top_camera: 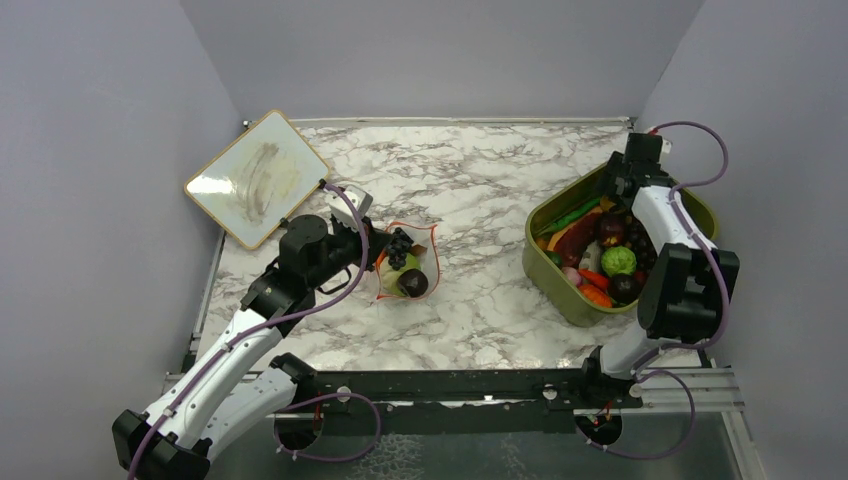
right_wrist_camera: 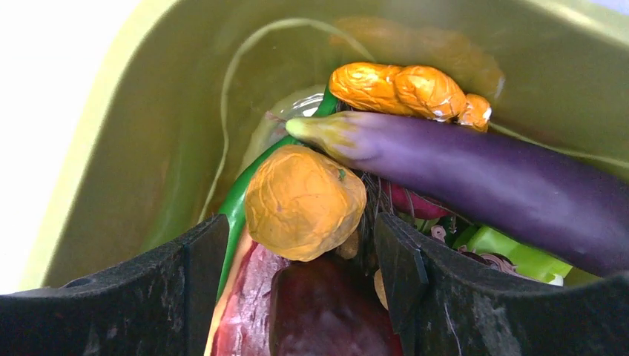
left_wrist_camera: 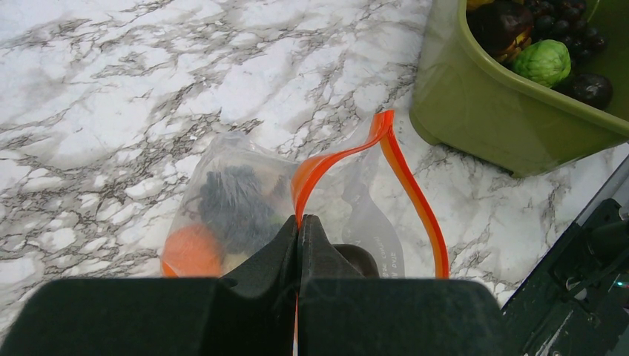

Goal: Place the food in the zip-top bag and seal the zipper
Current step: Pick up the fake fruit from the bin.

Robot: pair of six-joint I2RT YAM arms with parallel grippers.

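Red-orange zipper (left_wrist_camera: 404,178) strip sits pinched between the closed jaws of the left gripper (left_wrist_camera: 298,226), at the left edge of the 1 clear zip-top bag (left_wrist_camera: 222,159) lying on the marble table (top_camera: 480,180), well left of the 1 olive-green bin (top_camera: 552,283). Through the plastic show 1 orange piece (left_wrist_camera: 191,251), 1 grape bunch (left_wrist_camera: 234,200) and, from above, 1 brown round piece (top_camera: 413,283). The right gripper (right_wrist_camera: 300,248) hangs inside the bin, jaws wide, with 1 yellow-orange toy fruit (right_wrist_camera: 304,196) between them, beside 1 purple eggplant (right_wrist_camera: 504,178).

Left tool (left_wrist_camera: 298,222) pinched closed, arm reaching forward; right tool (right_wrist_camera: 297,226) spread wide, arm sharply bent
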